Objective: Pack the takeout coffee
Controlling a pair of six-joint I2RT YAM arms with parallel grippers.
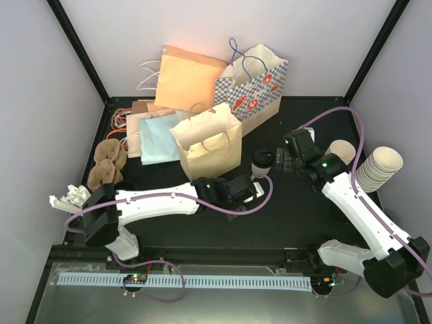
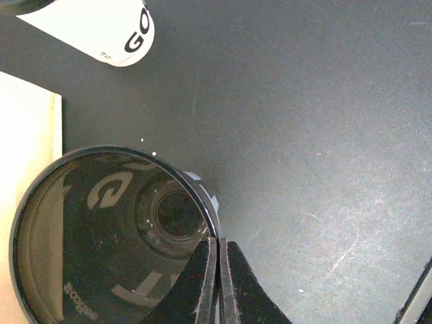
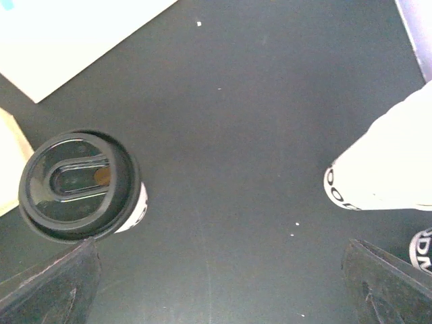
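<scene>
The takeout coffee, a small white cup with a black lid, stands on the black table right of a standing kraft bag. It also shows in the right wrist view and, as a white cup wall, at the top left of the left wrist view. My right gripper is open and empty just right of the cup, above the table. My left gripper is shut, pinching the rim of a see-through plastic cup, just in front of the coffee.
A standing kraft paper bag is left of the coffee. A checkered bag, an orange bag and flat bags lie behind. A lidless cup and stacked cups are at the right. Brown cup carriers are at the left.
</scene>
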